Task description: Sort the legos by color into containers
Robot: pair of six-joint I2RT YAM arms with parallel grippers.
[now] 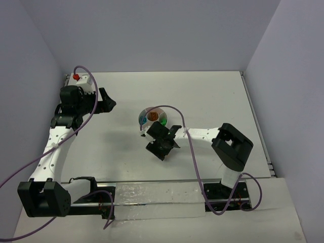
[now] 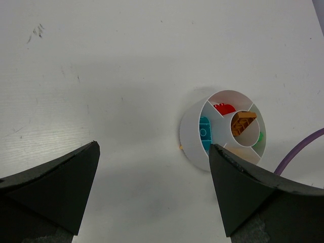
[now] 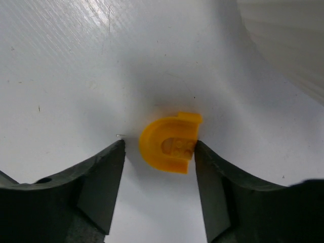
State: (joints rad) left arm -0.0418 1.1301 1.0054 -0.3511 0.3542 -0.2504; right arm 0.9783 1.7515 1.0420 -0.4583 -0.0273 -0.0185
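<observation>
The white dish (image 1: 144,116) stands mid-table. In the left wrist view, the dish (image 2: 191,132) holds a red lego (image 2: 224,108), a teal lego (image 2: 204,132), a green lego (image 2: 260,136) in wedge sections, and a brown-orange lego (image 2: 243,123) in the centre well. A yellow-orange lego (image 3: 169,143) lies on the table just beside the dish wall (image 3: 283,40). My right gripper (image 3: 159,147) is open and low around it; one finger touches the lego, the other stands slightly off. It is hidden in the top view (image 1: 150,132). My left gripper (image 1: 109,101) is open and empty, far left of the dish (image 2: 154,149).
A purple cable (image 1: 195,162) loops from the right arm over the table near the dish and shows in the left wrist view (image 2: 298,152). A white camera with a red part (image 1: 77,77) sits on the left arm's wrist. Walls enclose the table.
</observation>
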